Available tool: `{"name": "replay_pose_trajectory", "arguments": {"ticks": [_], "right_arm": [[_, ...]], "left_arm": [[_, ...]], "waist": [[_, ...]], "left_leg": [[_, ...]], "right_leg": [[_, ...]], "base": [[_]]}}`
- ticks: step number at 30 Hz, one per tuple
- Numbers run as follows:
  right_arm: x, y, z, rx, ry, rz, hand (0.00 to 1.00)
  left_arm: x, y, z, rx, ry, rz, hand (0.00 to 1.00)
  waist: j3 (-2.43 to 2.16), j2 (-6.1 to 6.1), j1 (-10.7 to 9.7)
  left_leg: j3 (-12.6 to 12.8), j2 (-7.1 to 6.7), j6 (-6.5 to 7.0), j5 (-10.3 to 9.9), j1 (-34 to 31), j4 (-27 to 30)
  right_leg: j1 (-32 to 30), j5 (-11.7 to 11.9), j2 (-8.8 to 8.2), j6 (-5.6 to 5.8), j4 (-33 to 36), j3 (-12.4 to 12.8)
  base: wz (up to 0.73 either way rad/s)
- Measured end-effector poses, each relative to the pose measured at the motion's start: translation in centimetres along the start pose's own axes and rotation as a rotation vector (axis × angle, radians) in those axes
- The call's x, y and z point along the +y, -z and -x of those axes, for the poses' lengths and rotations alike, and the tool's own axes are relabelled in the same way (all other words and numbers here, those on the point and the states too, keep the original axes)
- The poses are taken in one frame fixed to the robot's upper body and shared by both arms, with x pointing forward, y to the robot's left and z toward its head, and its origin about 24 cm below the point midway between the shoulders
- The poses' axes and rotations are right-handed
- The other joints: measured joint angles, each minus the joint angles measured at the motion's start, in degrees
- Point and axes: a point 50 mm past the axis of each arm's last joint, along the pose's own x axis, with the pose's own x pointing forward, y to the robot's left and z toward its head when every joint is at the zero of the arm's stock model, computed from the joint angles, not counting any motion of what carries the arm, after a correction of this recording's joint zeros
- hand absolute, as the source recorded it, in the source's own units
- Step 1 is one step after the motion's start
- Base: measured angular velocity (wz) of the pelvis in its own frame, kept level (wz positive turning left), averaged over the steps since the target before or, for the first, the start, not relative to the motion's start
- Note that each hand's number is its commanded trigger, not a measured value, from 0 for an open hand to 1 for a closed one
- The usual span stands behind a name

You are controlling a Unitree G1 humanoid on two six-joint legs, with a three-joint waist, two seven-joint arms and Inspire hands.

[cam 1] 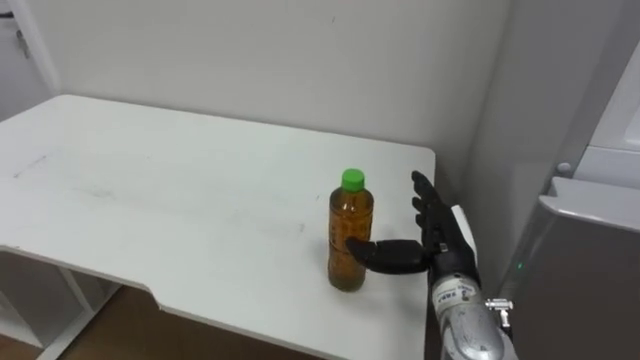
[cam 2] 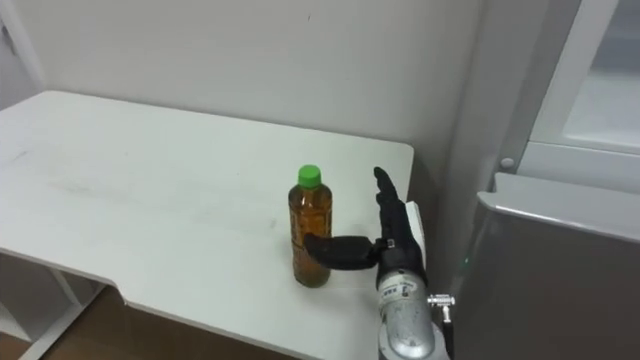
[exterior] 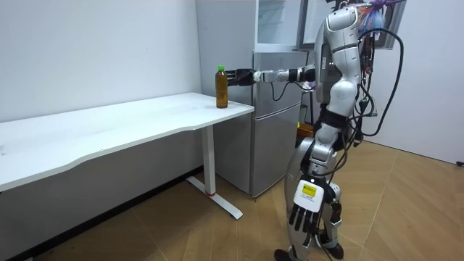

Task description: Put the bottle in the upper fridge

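Observation:
A bottle [cam 1: 351, 235] of amber drink with a green cap stands upright on the white table [cam 1: 150, 190], near its right end. My right hand [cam 1: 437, 232] is just to the right of it, open, with straight fingers pointing away from me. Its thumb reaches across the front of the bottle's lower half but does not touch it. In the room view the bottle [exterior: 222, 87] stands at the table's corner with that hand [exterior: 243, 75] stretched out to it. My left hand [exterior: 304, 214] hangs at my side with relaxed fingers.
The grey fridge [cam 1: 585, 250] stands right of the table, close to my right arm. Its upper compartment [exterior: 279, 22] looks open, with a pale inside. A white wall [cam 1: 300, 50] runs behind the table. I stand on the wooden floor in front of the fridge.

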Motion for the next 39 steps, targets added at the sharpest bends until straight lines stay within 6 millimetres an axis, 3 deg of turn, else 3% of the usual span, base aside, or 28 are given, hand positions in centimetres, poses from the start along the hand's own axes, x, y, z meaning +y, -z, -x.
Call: {"name": "replay_pose_trajectory", "arguments": {"ticks": [4, 13, 20, 25, 35, 39], "right_arm": [[0.1, -0.3, -1.1, 0.012, 0.008, 0.026, 0.00], [-0.6, 2.2, -1.5, 0.123, 0.039, 0.077, 0.00], [-1.0, 1.9, -1.9, 0.121, 0.054, 0.079, 0.00], [-1.1, 1.9, -2.0, 0.116, 0.056, 0.079, 0.00], [-1.1, 1.9, -2.3, 0.085, 0.066, 0.077, 0.00], [-1.5, 2.2, -2.5, 0.097, 0.087, 0.089, 0.00]], "left_arm": [[0.0, -1.1, -0.1, -0.023, -0.006, 0.007, 0.00], [0.3, -3.4, -0.2, -0.090, -0.023, 0.054, 0.00], [0.2, -3.6, -0.3, -0.092, -0.013, 0.054, 0.00], [0.0, -3.8, -0.3, -0.099, -0.005, 0.036, 0.00], [0.0, -4.4, -0.3, -0.123, -0.005, 0.033, 0.00], [0.0, -4.4, -0.3, -0.124, -0.004, 0.033, 0.00]], "waist": [[0.31, -0.53, -0.05], [0.43, -0.49, 1.79], [0.64, -0.48, 2.51], [1.19, -0.23, 3.07], [1.21, -0.34, 3.25], [1.30, -0.54, 4.46]], "left_leg": [[-0.78, -0.11, 0.05, 0.67, -1.86, 0.04], [-1.69, -0.43, 0.10, 1.31, -3.70, -0.13], [-1.75, -0.43, 0.10, 1.63, -5.54, -0.20], [-1.79, -0.44, 0.10, 1.69, -5.94, -0.35], [-1.68, -0.33, -0.05, 2.16, -6.70, -1.03], [-1.67, -0.18, -0.06, 2.38, -6.71, -1.02]], "right_leg": [[-1.48, 0.22, 0.02, -0.35, -0.02, -1.13], [-3.10, 0.32, -0.04, -0.50, 0.01, -1.67], [-5.12, 0.41, -0.02, -0.65, 0.05, -1.50], [-5.96, 0.43, -0.01, -0.68, 0.04, -1.18], [-7.26, 0.54, 0.01, -0.86, 0.31, -1.08], [-7.27, 0.61, 0.00, -0.98, 0.83, -1.06]], "base": [[0.11], [0.04], [0.00], [0.00], [-0.02], [0.00]]}}
